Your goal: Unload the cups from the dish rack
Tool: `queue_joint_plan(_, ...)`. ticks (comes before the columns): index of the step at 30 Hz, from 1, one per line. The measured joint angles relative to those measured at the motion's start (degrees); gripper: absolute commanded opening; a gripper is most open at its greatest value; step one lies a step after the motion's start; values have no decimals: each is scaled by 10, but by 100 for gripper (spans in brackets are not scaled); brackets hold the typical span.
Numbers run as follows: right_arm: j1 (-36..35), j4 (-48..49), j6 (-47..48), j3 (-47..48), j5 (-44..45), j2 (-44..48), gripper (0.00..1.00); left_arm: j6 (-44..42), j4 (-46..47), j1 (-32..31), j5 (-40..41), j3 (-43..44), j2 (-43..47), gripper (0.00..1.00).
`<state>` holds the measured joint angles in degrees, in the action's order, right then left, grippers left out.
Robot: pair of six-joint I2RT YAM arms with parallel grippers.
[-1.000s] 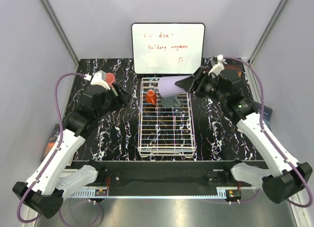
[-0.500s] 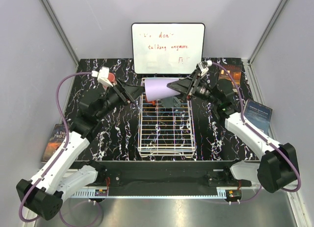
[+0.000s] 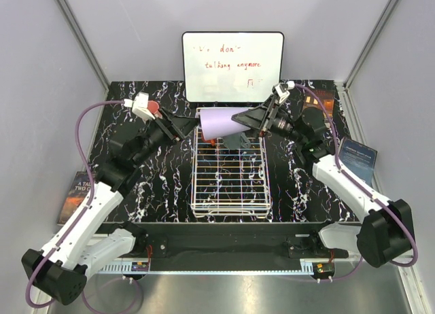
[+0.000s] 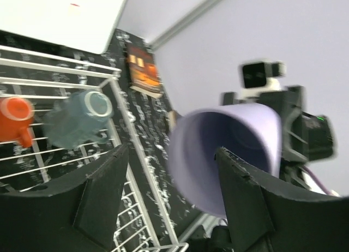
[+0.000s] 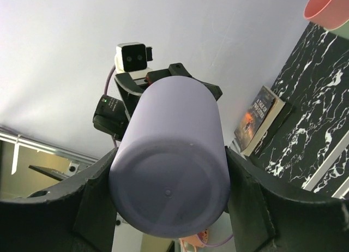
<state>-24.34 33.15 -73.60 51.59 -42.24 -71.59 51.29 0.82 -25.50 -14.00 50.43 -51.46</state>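
The lavender cup (image 3: 221,124) lies on its side in the air above the far end of the dish rack (image 3: 231,185), which stands in the middle of the black marbled counter (image 3: 170,185) and runs from near the far edge toward the near edge. The right claw (image 3: 246,117) is clamped on the cup's base end; in the right wrist view its fingers (image 5: 95,208) press both sides of the cup. The left claw (image 3: 189,126) faces the cup's open mouth from the left with its fingers spread apart. Whether they touch the rim cannot be told.

In the far end of the rack, under the raised cup, sit the orange-red cup (image 4: 15,124) and just to its right the dark grey mug (image 4: 76,121). A pink cup (image 3: 155,109) stands toward the far left corner, partly hidden by the left wrist. A whiteboard (image 3: 232,66) with red writing leans at the far edge.
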Motion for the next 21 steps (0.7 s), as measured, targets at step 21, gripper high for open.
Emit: queue_joint_plan(21,7,-55,34,3,35,-14,0,-15,-28,-4,24,27,8,67)
